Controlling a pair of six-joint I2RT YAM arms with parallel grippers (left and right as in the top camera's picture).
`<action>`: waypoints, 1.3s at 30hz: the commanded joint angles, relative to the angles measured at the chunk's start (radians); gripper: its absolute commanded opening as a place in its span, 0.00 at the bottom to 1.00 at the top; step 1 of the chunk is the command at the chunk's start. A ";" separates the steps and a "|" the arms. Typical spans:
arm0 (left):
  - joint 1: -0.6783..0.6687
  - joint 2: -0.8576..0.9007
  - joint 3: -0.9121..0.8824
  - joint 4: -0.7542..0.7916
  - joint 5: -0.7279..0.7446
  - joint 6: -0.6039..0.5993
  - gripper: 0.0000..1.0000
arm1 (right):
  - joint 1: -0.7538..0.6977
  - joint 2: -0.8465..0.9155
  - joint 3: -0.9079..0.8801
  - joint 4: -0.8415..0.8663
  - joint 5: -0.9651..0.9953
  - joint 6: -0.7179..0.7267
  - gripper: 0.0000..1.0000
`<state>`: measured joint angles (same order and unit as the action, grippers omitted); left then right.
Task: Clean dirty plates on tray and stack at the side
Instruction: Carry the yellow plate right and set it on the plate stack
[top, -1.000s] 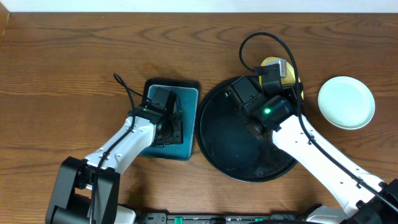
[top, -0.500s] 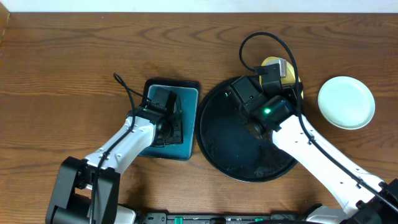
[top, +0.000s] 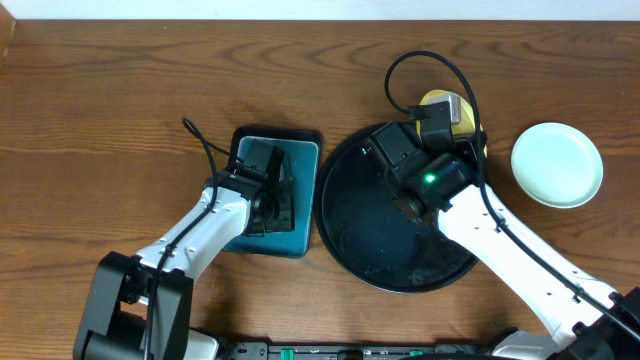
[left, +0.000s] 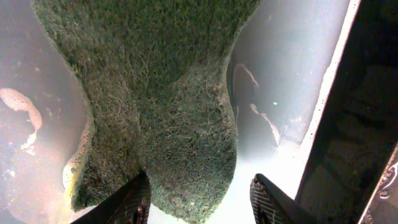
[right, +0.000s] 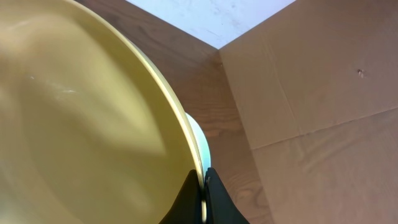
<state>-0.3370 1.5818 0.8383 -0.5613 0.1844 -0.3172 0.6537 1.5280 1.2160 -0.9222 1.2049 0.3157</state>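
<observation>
The black tray (top: 365, 245) lies on the brown table (top: 120, 100) in front of the two arms, and its dark floor is bare apart from faint wet smears. Just left of the black tray, almost touching its rim, sits a smaller teal tray (top: 303, 165). The left gripper (left: 198, 186) hangs low over this teal tray. Its fingers (left: 138, 198) stand apart on either side of the near end of a green, rough-faced sponge (left: 161, 106). One finger is against the sponge and the other stands just clear of it, so the sponge is not squeezed. The sponge rests on a pale, wet, soapy floor.

At the far right rim of the black tray, the right gripper (right: 202, 190) has its fingers pinched together on the rim of the yellow plate (right: 81, 124). From above, the arm hides most of this plate. A sliver of a paler plate shows behind its edge in the right wrist view.

To the right of the black tray, apart from it, a pale mint plate (top: 557, 164) lies flat on the bare wood.
</observation>
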 joint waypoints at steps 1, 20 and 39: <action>-0.003 0.006 -0.025 0.006 -0.016 -0.002 0.53 | 0.009 -0.024 0.003 0.007 0.040 0.029 0.01; -0.003 0.006 -0.025 0.006 -0.016 -0.021 0.53 | -0.464 -0.024 0.003 0.057 -0.809 0.230 0.01; -0.003 0.006 -0.025 0.007 -0.016 -0.021 0.54 | -1.223 0.048 -0.047 0.078 -1.250 0.230 0.01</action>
<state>-0.3378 1.5818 0.8379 -0.5594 0.1810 -0.3370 -0.5198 1.5543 1.1793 -0.8536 0.0177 0.5293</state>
